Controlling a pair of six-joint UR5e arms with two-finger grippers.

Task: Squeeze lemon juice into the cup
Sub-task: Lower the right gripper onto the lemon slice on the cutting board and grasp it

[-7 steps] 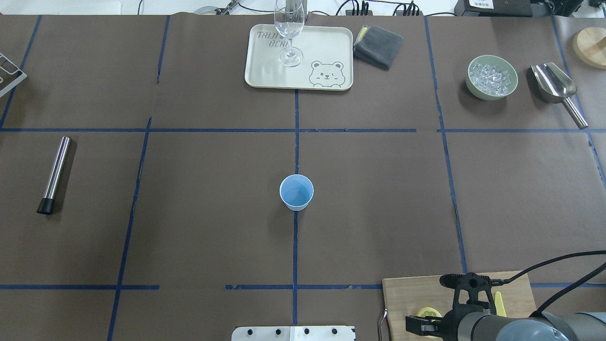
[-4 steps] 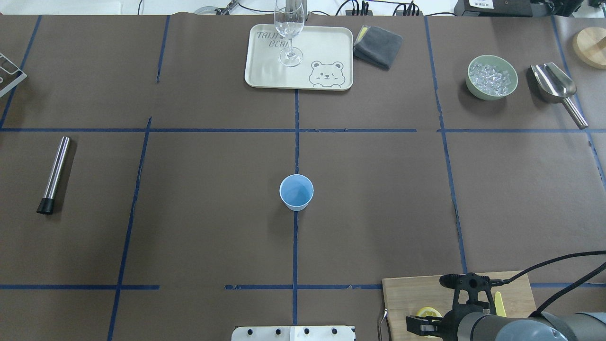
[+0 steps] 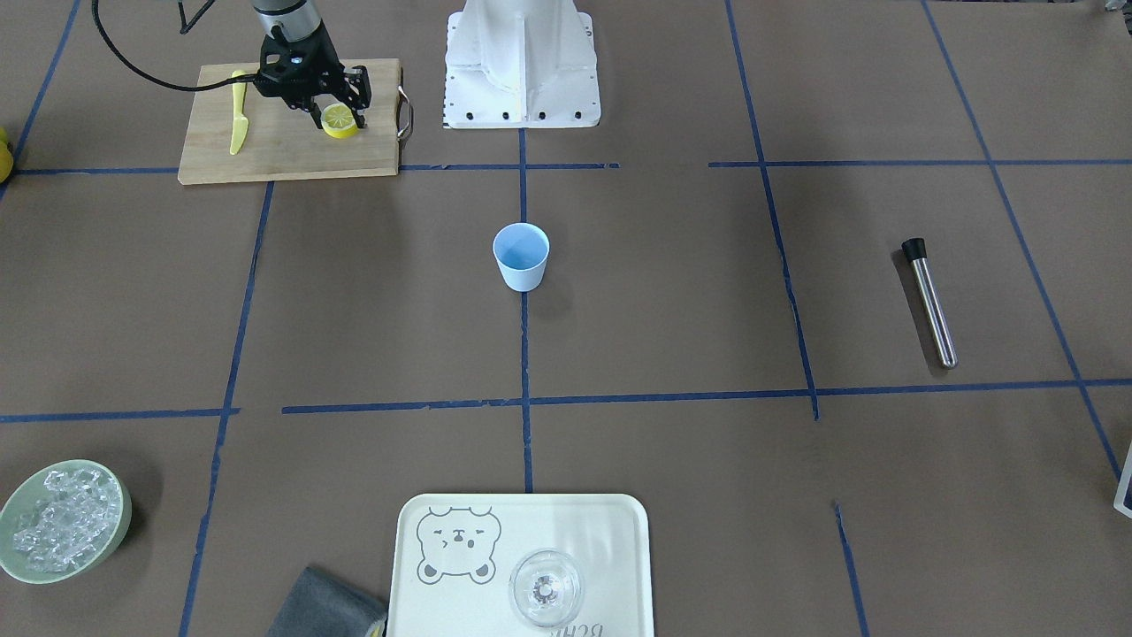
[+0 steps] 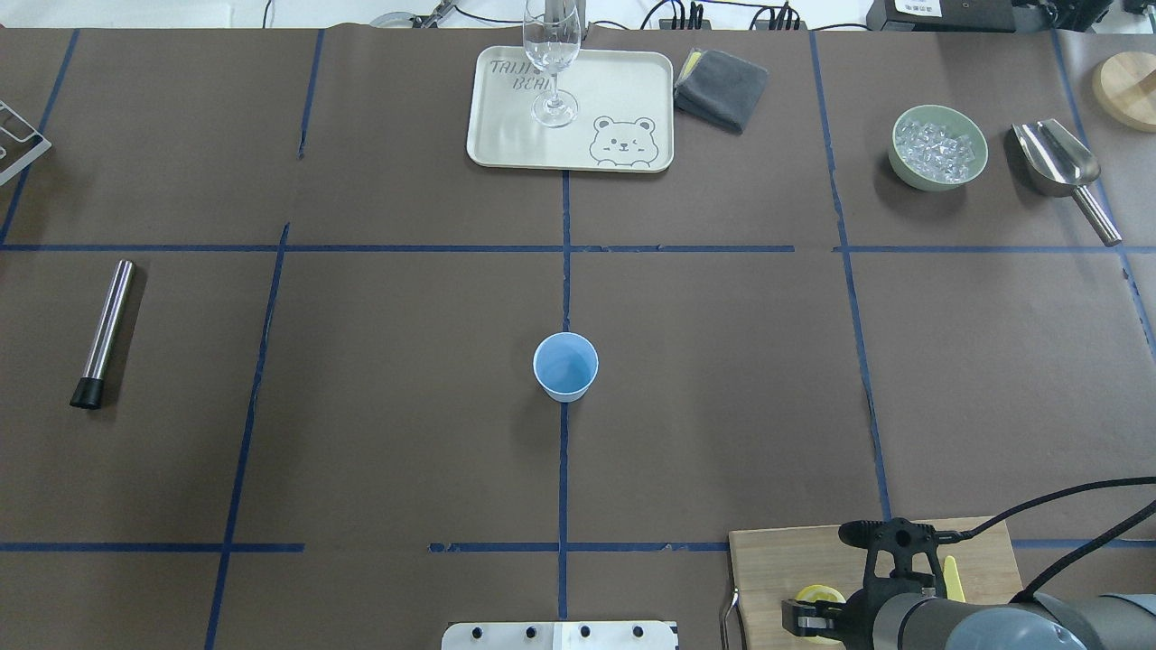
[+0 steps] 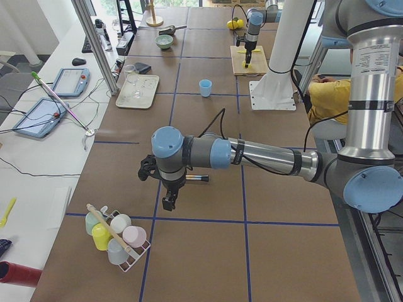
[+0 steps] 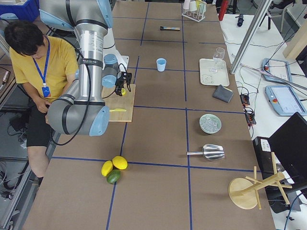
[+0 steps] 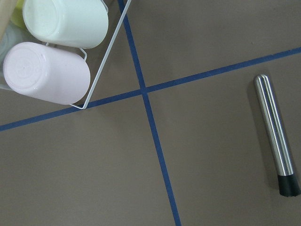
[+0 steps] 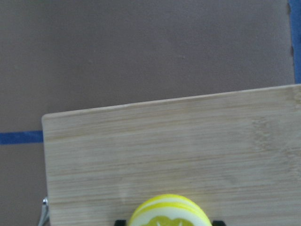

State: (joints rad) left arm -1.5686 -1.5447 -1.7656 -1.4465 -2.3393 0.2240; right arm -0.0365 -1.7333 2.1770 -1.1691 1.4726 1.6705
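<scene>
right tool closing on lemon, slice on edge over cutting board | left tool empty, open or shut cannot be told, hung above tabletop | cup stood mid-tabletop, well apart from lemon

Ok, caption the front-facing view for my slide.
The right tool straddles the lemon on the cutting board; the blue cup stands mid-table.

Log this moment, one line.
phase: grasp | right gripper: fingers closing on lemon, on cutting board | cup: upright, mid-table, apart | left gripper: hovers near steel tube, fingers open or shut cannot be told
</scene>
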